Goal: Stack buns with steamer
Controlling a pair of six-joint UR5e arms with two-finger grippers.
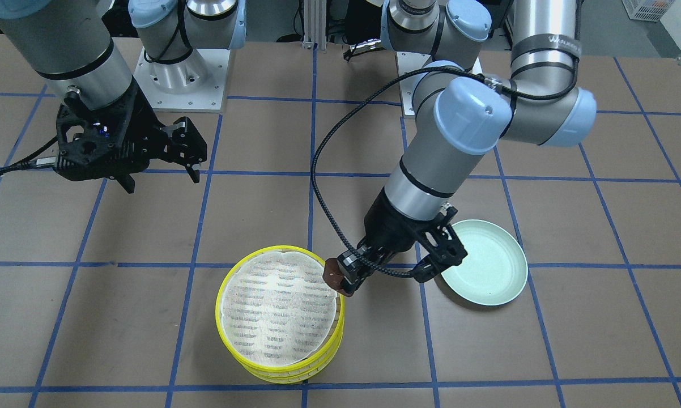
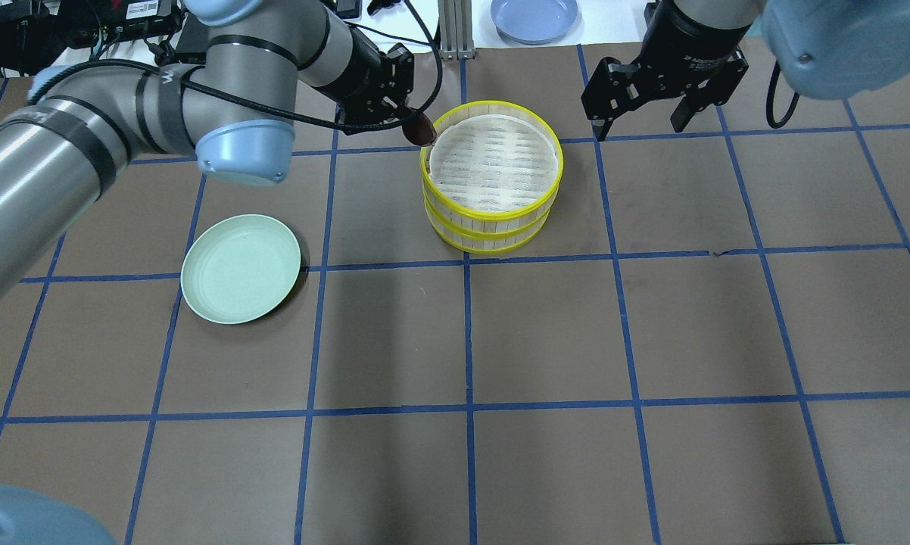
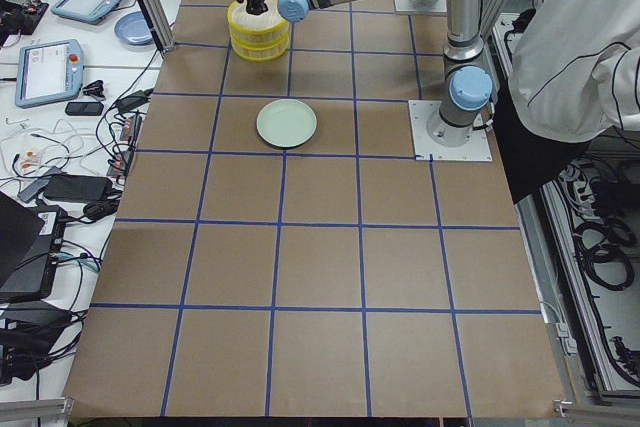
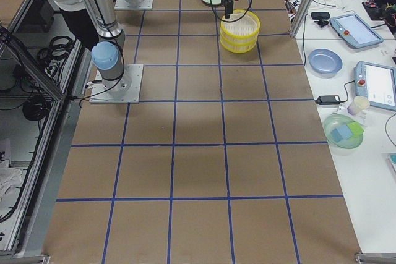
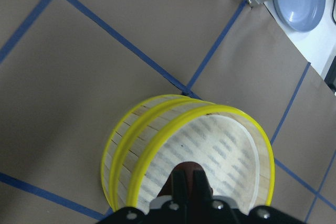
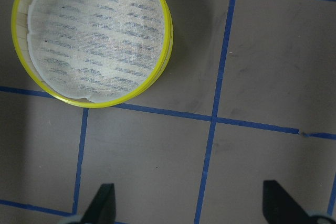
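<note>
From where I stood, the whole move came down to 1 gap: the left gripper (image 1: 340, 280) hung right at the edge of the steamer (image 2: 493, 217). The open white liner (image 1: 278, 306) of the top tray spread away from it toward the robot's right. The steamer's 2 trays were already stacked one on the other. The left arm was plainly the nearer one, reaching far out across the surface (image 2: 546, 325).

Its fingers were clamped together on the reddish-brown bun (image 1: 333, 277). The bun sat over the yellow rim, partly over the liner as the left wrist camera saw it. I judged it was above the rim rather than touching it, though I could not be sure of the height. The bun's long axis was too hidden by the fingers to call.

I would guess a short carry inward toward the middle of the liner, then a release.

The right gripper (image 2: 638, 129) hovered apart from the steamer on the other side, its fingers spread wide and holding nothing. The green plate (image 2: 241, 257) lay bare, well off to the robot's left. The cream-white bun showed nowhere I could see.
</note>
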